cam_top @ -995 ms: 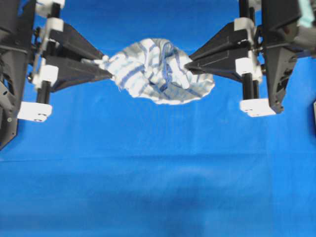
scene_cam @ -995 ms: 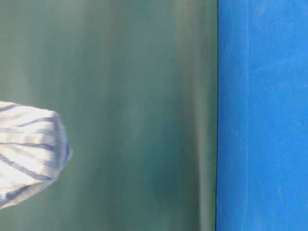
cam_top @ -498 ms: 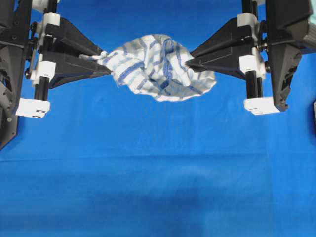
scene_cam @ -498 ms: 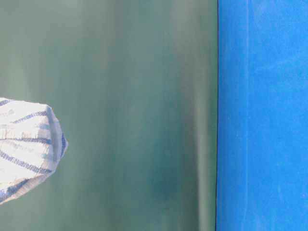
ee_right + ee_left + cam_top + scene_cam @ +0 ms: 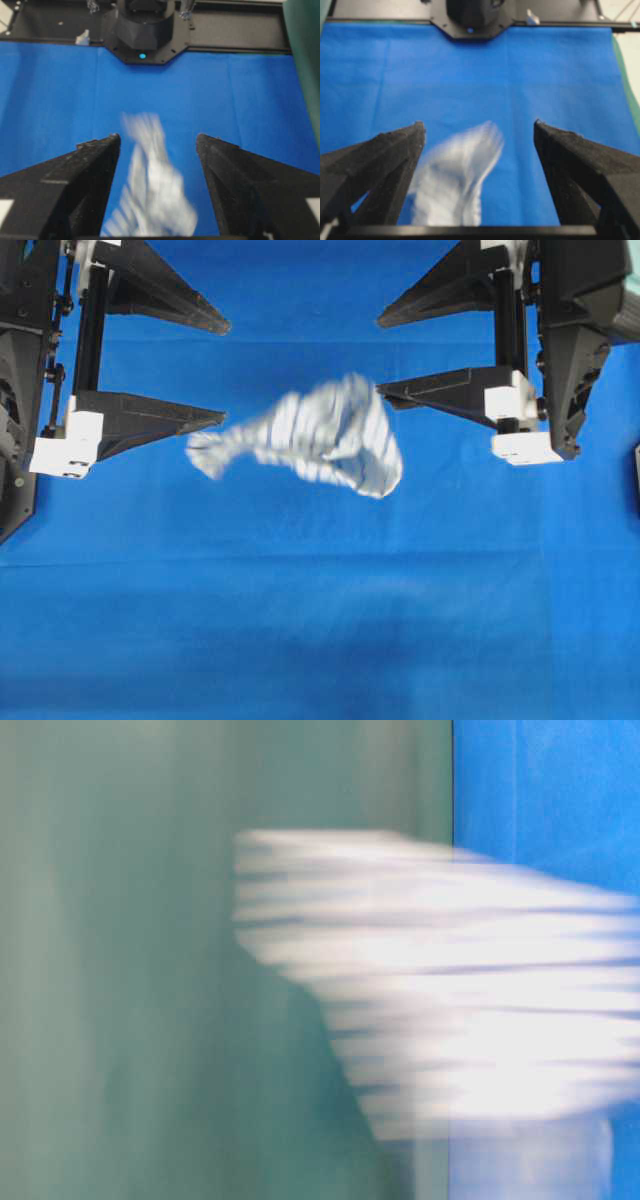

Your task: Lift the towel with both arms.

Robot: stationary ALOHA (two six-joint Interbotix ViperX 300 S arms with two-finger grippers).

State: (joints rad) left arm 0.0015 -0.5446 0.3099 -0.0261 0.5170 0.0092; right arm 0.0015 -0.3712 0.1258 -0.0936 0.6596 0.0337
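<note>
The striped white towel (image 5: 305, 435) is blurred with motion and held by neither gripper, between the two arms over the blue cloth. My left gripper (image 5: 222, 373) is open wide, its fingers (image 5: 160, 418) apart, the towel just right of them. My right gripper (image 5: 380, 357) is open wide too, its lower finger (image 5: 440, 390) beside the towel's upper right edge. The left wrist view shows the blurred towel (image 5: 455, 180) between open jaws (image 5: 479, 131). The right wrist view shows it (image 5: 155, 195) between open jaws (image 5: 158, 138). The table-level view shows it as a streaked blur (image 5: 450, 990).
The plain blue table cloth (image 5: 320, 620) covers the table. The opposite arm's black base (image 5: 470, 17) stands at the far edge in the left wrist view, and the other base (image 5: 142, 27) in the right wrist view. A green wall (image 5: 150, 970) fills much of the left of the table-level view.
Both grippers were shut on the towel's ends and held it up. Now both have opened wide, and the towel has come free and dropped, blurred with motion.
</note>
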